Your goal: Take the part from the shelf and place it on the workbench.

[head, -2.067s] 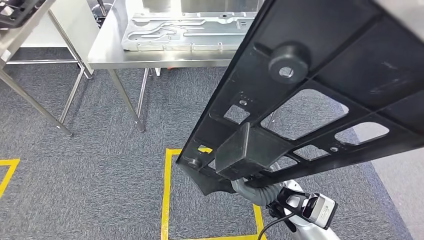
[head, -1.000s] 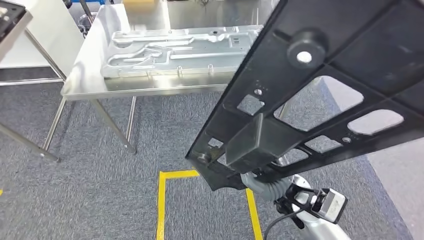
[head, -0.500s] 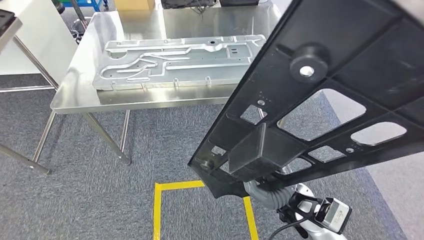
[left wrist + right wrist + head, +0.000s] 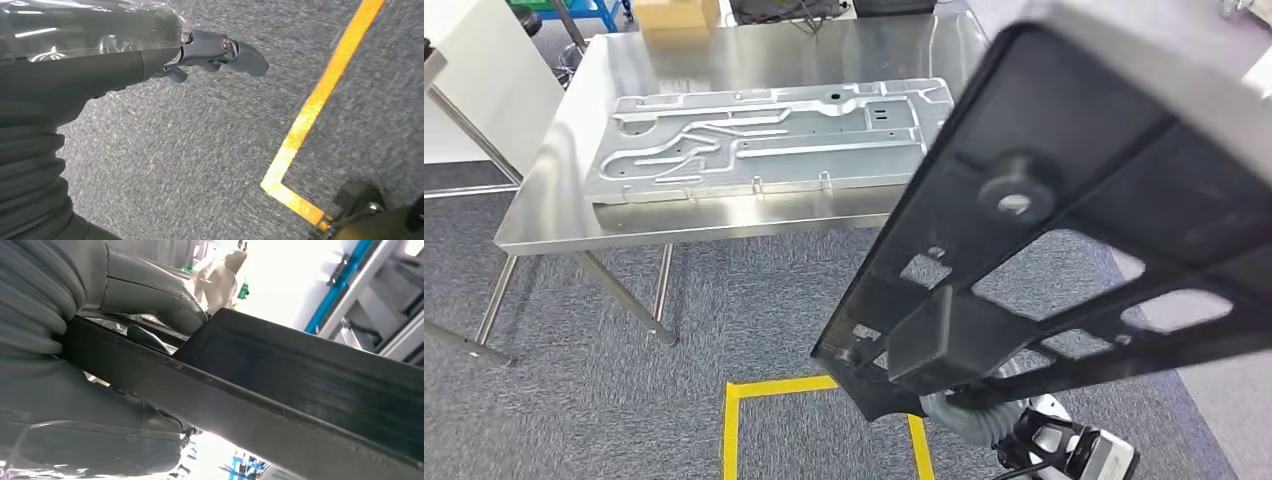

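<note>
The part [image 4: 1124,220] is a large black plastic frame with cut-outs and a round boss, held up tilted across the right of the head view. My right hand [image 4: 959,415] grips its lower end from beneath, mostly hidden by the frame. In the right wrist view my right hand [image 4: 145,292] has its thumb over the frame's edge [image 4: 300,385] and its fingers under it. The steel workbench [image 4: 554,215] stands ahead, carrying a long stamped metal plate [image 4: 764,135]. My left hand [image 4: 150,55] hangs over the carpet, its fingers [image 4: 240,55] apart and holding nothing.
Yellow floor tape [image 4: 729,430] marks a square on the grey carpet just before me. The workbench's legs [image 4: 624,295] slant down at its near left corner. A white panel [image 4: 474,80] and another metal leg [image 4: 464,345] stand at the left. A cardboard box [image 4: 674,12] sits behind the bench.
The whole picture has shifted: the camera has moved nearer the workbench, which now shows more of its top. My right hand still holds the black frame, tilted a little differently.
</note>
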`<state>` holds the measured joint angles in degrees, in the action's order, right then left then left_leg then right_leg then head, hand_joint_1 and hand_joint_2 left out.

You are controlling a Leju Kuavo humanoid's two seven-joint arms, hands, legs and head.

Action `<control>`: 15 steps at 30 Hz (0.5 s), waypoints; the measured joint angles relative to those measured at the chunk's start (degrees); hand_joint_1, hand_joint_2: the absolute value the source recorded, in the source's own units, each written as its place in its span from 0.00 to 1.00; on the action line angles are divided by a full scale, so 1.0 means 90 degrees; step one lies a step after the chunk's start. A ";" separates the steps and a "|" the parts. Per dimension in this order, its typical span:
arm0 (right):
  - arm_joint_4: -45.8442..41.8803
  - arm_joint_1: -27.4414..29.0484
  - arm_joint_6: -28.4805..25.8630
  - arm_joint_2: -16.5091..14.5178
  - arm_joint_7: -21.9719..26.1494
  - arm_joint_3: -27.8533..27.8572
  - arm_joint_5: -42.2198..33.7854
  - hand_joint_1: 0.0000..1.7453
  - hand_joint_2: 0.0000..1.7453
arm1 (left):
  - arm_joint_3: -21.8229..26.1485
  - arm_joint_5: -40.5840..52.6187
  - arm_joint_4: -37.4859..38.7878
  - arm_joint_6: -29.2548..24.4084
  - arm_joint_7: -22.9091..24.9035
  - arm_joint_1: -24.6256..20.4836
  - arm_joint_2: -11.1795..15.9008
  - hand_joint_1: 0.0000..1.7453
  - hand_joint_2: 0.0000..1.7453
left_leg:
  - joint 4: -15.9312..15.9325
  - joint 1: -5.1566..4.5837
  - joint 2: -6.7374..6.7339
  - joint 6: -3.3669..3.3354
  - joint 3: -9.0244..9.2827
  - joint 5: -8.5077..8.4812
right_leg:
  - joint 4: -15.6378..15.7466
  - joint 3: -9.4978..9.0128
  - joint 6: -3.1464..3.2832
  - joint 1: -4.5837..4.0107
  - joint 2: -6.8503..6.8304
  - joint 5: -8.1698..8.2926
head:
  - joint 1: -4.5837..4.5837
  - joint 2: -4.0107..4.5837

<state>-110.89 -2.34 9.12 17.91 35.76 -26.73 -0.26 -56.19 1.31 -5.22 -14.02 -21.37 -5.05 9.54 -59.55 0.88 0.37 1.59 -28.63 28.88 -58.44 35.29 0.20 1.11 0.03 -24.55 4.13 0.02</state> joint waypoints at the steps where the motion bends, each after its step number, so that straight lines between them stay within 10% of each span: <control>1: -0.0025 0.0014 -0.0041 -0.0051 0.0000 -0.0023 0.0089 1.00 1.00 | 0.0000 -0.0001 0.0000 0.0000 -0.0004 -0.0006 -0.0005 0.00 1.00 | -0.0291 0.0008 -0.0004 0.0023 -0.0159 0.0003 | 0.0022 -0.0061 0.0042 0.0003 0.0001 -0.0025 | 0.0001 0.0000; 6: -0.0050 0.0091 -0.0225 -0.0306 0.0000 -0.0187 0.0360 1.00 1.00 | 0.0000 0.0000 0.0000 0.0016 0.0001 0.0011 -0.0013 0.00 1.00 | -0.1701 -0.0006 -0.0006 0.0006 -0.1248 0.0577 | 0.0046 -0.0290 0.0152 -0.0068 0.0012 -0.0197 | 0.0001 0.0000; 10: -0.0067 0.0192 -0.0323 -0.0441 0.0000 -0.0267 0.0479 1.00 1.00 | -0.0007 0.0000 0.0001 0.0019 0.0043 0.0017 -0.0006 0.00 1.00 | -0.0334 -0.0108 -0.0004 -0.0227 -0.0890 -0.0339 | 0.0039 -0.0504 0.0155 -0.0164 0.0024 -0.0349 | 0.0001 0.0000; 15: -0.0164 0.0309 -0.0394 -0.0558 0.0000 -0.0311 0.0598 1.00 1.00 | -0.0036 -0.0001 0.0002 0.0021 0.0063 0.0012 -0.0002 0.00 1.00 | 0.0113 -0.0123 0.0007 -0.0323 -0.0663 -0.0484 | -0.0028 -0.0567 -0.0011 -0.0199 0.0038 -0.0525 | 0.0000 0.0000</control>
<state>-112.37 0.44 5.57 12.90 35.76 -29.53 5.12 -56.52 1.30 -5.20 -13.84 -20.81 -4.94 9.52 -58.54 -0.23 0.43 -1.31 -34.59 24.52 -58.70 30.19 0.11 -0.69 0.37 -29.27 4.13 0.02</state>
